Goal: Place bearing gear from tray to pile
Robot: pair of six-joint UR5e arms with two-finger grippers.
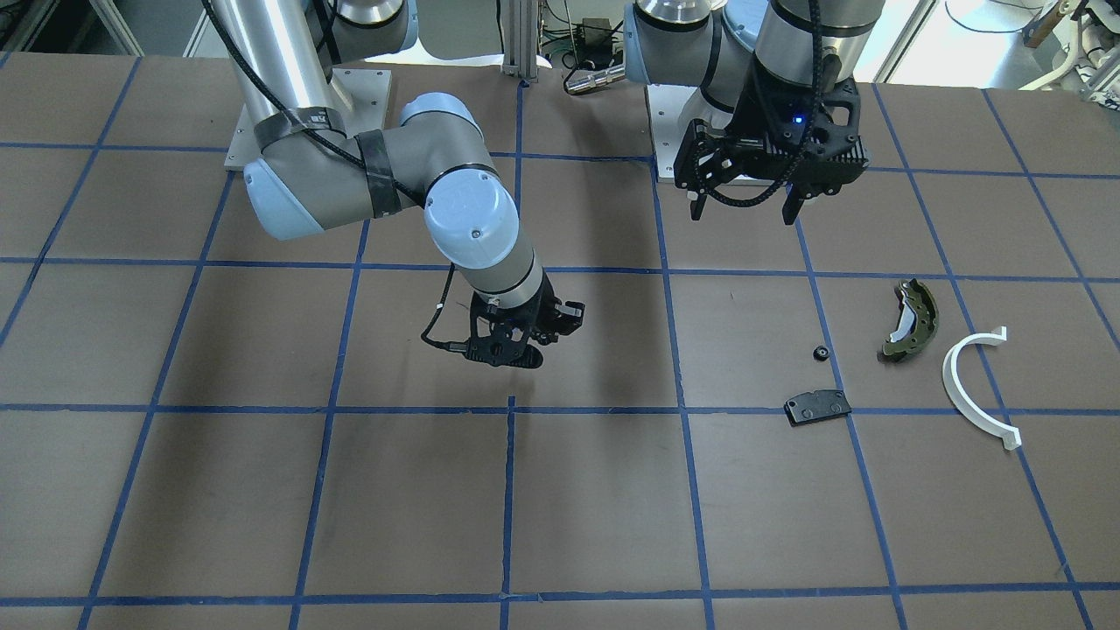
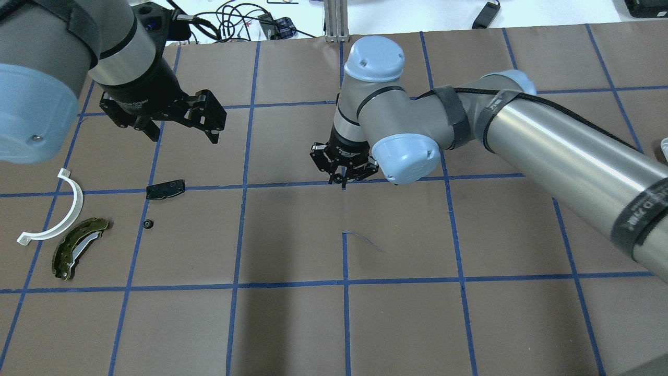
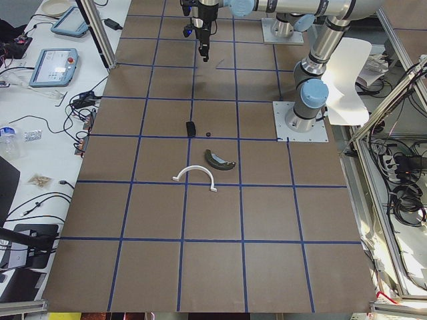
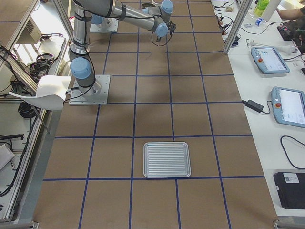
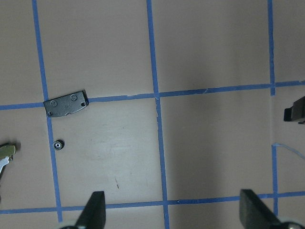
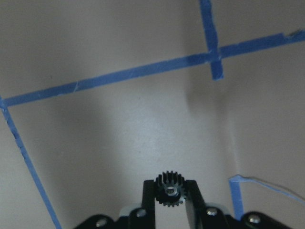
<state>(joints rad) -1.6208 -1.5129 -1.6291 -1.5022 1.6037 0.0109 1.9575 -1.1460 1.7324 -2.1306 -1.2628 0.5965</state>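
Gear (image 6: 167, 185) — small, black, toothed, bright-bored — sits pinched in the right hand (image 6: 170, 195); left hand (image 5: 172, 200) spread wide.

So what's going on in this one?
The right pincer is shut on a small bearing gear, held above bare table near the middle. The pile lies on the robot's left: brake shoe, white half-ring, black pad, and a second gear beside them. The left pincer hangs open near them, holding nothing. The tray is empty.
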